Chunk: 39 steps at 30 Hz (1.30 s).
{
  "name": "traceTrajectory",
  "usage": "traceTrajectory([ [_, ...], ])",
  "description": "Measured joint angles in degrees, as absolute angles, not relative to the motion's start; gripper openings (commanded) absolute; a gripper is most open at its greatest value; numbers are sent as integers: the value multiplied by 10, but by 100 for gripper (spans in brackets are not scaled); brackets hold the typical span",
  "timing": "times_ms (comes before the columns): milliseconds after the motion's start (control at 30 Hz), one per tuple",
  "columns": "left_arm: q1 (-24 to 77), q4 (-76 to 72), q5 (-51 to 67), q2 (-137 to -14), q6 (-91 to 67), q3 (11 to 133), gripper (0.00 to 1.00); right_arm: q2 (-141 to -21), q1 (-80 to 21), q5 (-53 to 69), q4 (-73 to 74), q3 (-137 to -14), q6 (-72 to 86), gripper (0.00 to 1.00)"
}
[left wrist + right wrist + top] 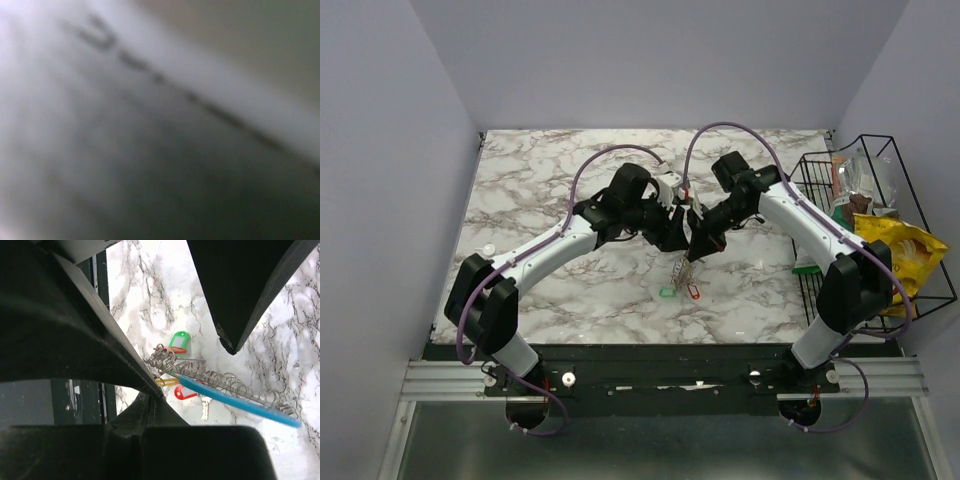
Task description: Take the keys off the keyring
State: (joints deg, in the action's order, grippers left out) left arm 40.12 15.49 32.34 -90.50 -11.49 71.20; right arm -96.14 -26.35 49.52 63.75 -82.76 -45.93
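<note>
The keyring, a wire coil running along a blue strip, hung over the middle of the desk. Its keys dangled at 6 o'clock from where the arms met. The right pincer was closed, seemingly nipping the ring's upper end. The left pincer sat close at 9 o'clock, and its view was too blurred to tell its state. The bunch looked light and floppy, likely to swing, with thin, slippery wire. The flat coloured heads probably offered the surest hold.
</note>
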Motion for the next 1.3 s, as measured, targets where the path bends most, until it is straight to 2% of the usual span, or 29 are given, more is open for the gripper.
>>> traceTrajectory([
  [233, 367, 79, 388, -883, -116, 675, 58, -957, -266, 495, 634, -828, -455, 1],
  [500, 290, -53, 450, -817, -142, 655, 50, -969, -260, 508, 649, -830, -461, 1],
  [867, 383, -20, 460, -783, -17, 600, 42, -997, -229, 534, 670, -869, -459, 1],
  [1300, 451, 10, 326, -803, 71, 595, 41, -1002, -221, 549, 677, -873, -459, 1],
])
